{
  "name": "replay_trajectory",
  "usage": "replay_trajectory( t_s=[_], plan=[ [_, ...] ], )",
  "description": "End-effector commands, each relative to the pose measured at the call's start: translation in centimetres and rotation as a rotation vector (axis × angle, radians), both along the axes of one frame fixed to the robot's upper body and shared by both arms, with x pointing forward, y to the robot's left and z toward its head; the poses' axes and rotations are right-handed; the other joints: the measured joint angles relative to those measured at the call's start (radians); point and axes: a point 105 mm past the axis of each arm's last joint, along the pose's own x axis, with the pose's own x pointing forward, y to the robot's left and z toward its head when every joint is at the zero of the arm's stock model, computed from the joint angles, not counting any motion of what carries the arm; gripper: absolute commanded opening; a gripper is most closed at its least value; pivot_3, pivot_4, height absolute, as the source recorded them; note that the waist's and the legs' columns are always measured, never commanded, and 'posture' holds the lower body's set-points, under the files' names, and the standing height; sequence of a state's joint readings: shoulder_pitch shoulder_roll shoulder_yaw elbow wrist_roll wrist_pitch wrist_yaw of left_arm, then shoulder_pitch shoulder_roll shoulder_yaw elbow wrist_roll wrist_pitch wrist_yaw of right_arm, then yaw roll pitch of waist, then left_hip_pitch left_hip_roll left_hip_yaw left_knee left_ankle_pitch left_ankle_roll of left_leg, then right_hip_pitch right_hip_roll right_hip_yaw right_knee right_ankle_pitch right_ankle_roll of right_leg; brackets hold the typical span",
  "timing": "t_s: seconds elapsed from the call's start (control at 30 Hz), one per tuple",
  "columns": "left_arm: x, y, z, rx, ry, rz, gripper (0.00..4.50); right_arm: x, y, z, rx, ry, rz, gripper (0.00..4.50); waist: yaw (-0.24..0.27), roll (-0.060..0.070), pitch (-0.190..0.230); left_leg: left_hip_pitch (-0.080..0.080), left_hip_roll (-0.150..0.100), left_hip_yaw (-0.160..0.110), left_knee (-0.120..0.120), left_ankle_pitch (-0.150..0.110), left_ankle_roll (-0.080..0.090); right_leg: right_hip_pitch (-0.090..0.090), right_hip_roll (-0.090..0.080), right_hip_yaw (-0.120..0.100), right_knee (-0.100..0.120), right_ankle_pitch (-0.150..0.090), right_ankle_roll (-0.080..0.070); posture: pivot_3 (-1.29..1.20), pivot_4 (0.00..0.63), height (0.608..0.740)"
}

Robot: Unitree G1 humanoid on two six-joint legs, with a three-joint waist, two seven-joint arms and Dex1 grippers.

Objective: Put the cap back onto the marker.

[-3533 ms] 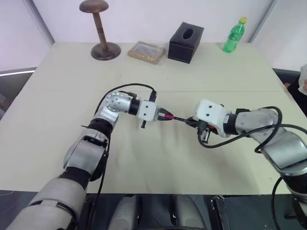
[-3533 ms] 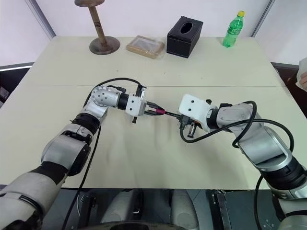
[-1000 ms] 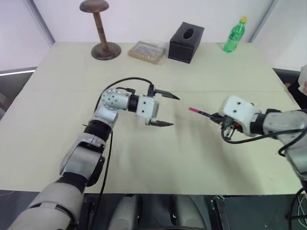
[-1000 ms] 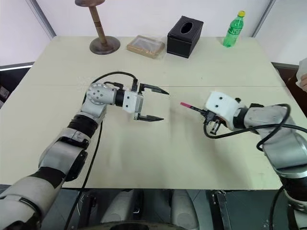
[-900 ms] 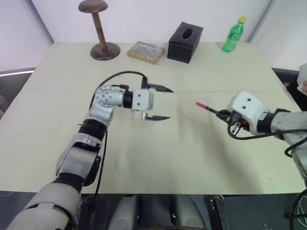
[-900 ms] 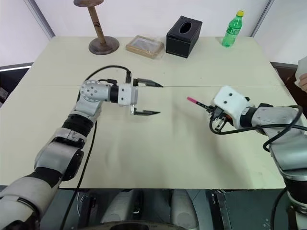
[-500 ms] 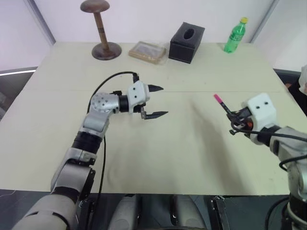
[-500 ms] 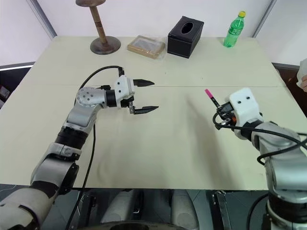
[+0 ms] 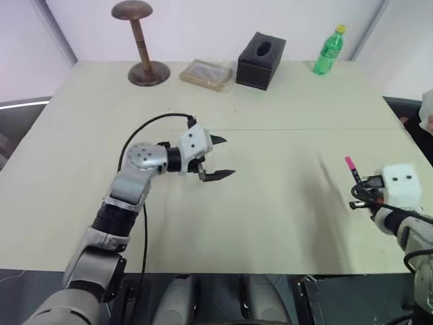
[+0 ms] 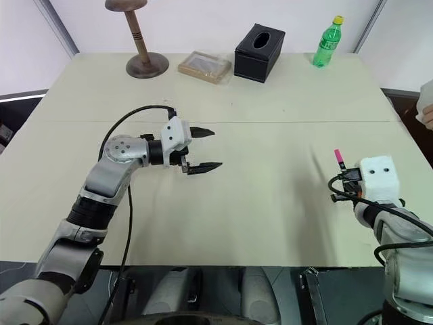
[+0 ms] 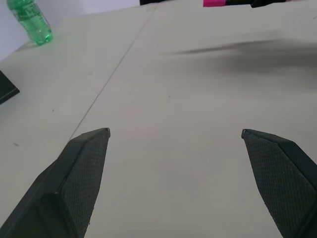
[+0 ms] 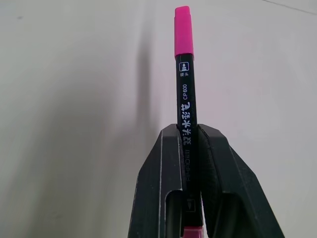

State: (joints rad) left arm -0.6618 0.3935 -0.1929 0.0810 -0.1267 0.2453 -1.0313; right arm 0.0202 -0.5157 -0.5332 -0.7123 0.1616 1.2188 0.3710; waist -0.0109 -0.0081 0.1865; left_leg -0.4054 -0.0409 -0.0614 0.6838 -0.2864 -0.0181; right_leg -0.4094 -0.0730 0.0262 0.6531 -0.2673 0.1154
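The beige table (image 9: 270,223) lies under both arms. The right claw (image 12: 187,144) clamps the marker (image 12: 185,106), pink cap (image 12: 183,30) on its end. The left claw (image 10: 204,149) gapes empty mid-table.

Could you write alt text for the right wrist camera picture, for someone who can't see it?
The robot's right hand, its two black fingers shut, grips a slim black marker with white printing, held above a pale beige table. A bright pink cap sits on the marker's far end.
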Motion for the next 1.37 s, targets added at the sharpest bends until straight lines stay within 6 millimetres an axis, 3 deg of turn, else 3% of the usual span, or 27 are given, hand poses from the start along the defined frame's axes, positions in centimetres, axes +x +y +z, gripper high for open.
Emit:
replay_trajectory(
  t_s=[0.03, 0.2, 0.53, 0.8, 0.9, 0.93, 1.1, 1.13, 1.37],
  plan=[
    [-0.5, -0.2, 0.8, -0.016, -0.014, -0.007, 4.46, -0.1, -0.9, 0.5, 0.037, -0.050, -0.048, 0.00, 0.000, 0.000, 0.000, 0.000, 0.000, 0.000, 0.000, 0.000, 0.000, 0.000, 0.000, 0.000, 0.000, 0.000, 0.000, 0.00, 0.150, 0.740],
    [-0.7, -0.1, 0.8, -0.015, 0.011, -0.010, 4.46, 0.4, -1.0, -0.2, 0.159, -0.074, -0.079, 0.00, -0.001, 0.000, 0.000, 0.000, 0.000, 0.000, 0.000, 0.000, 0.000, 0.000, 0.000, 0.000, 0.000, 0.000, 0.000, 0.00, 0.150, 0.740],
    [-0.7, 0.1, 0.8, 0.005, 0.008, -0.009, 4.46, 0.6, -0.2, -2.4, 0.192, -0.014, -0.051, 0.00, -0.001, 0.001, 0.000, 0.001, 0.000, 0.000, 0.000, 0.000, 0.000, 0.000, 0.000, 0.000, 0.000, 0.000, 0.000, 0.00, 0.150, 0.740],
    [-2.0, 0.4, -0.1, 0.086, 0.071, -0.125, 4.46, 0.5, 0.6, -3.6, 0.206, 0.024, -0.029, 0.00, -0.001, 0.001, 0.000, 0.001, 0.000, 0.000, 0.000, 0.000, 0.000, 0.000, 0.000, 0.000, 0.000, 0.000, 0.000, 0.00, 0.150, 0.740],
    [-2.6, 0.6, -0.5, 0.126, 0.092, -0.178, 4.50, 0.4, 0.9, -3.6, 0.209, 0.028, -0.019, 1.34, -0.001, 0.001, 0.000, 0.001, 0.000, 0.000, 0.000, 0.000, 0.000, 0.000, 0.000, 0.000, 0.000, 0.000, 0.000, 0.00, 0.150, 0.740],
    [-2.7, 0.7, -0.6, 0.140, 0.096, -0.192, 4.50, 0.3, 1.0, -3.7, 0.209, 0.034, -0.015, 1.57, -0.001, 0.001, 0.000, 0.001, 0.000, 0.000, 0.000, 0.000, 0.000, 0.000, 0.000, 0.000, 0.000, 0.000, 0.000, 0.00, 0.150, 0.740],
    [-2.6, 0.9, -0.6, 0.163, 0.094, -0.222, 4.50, -0.3, 1.0, -2.7, 0.179, 0.027, -0.008, 4.21, 0.000, 0.001, 0.000, 0.001, 0.000, 0.000, 0.000, 0.000, 0.000, 0.000, 0.000, 0.000, 0.000, 0.000, 0.000, 0.00, 0.150, 0.740],
    [-2.6, 0.9, -0.6, 0.166, 0.094, -0.229, 4.50, -0.6, 0.9, -2.1, 0.169, 0.018, -0.008, 4.42, 0.000, 0.001, 0.000, 0.001, 0.000, 0.000, 0.000, 0.000, 0.000, 0.000, 0.000, 0.000, 0.000, 0.000, 0.000, 0.00, 0.150, 0.740],
    [-2.4, 0.6, -0.6, 0.170, 0.083, -0.262, 4.50, -3.4, 2.2, 2.0, 0.098, -0.043, 0.013, 4.42, 0.000, 0.002, 0.000, 0.001, 0.000, 0.000, -0.001, 0.000, 0.000, 0.000, 0.000, 0.000, 0.000, 0.000, 0.000, 0.00, 0.150, 0.740]
  ],
)
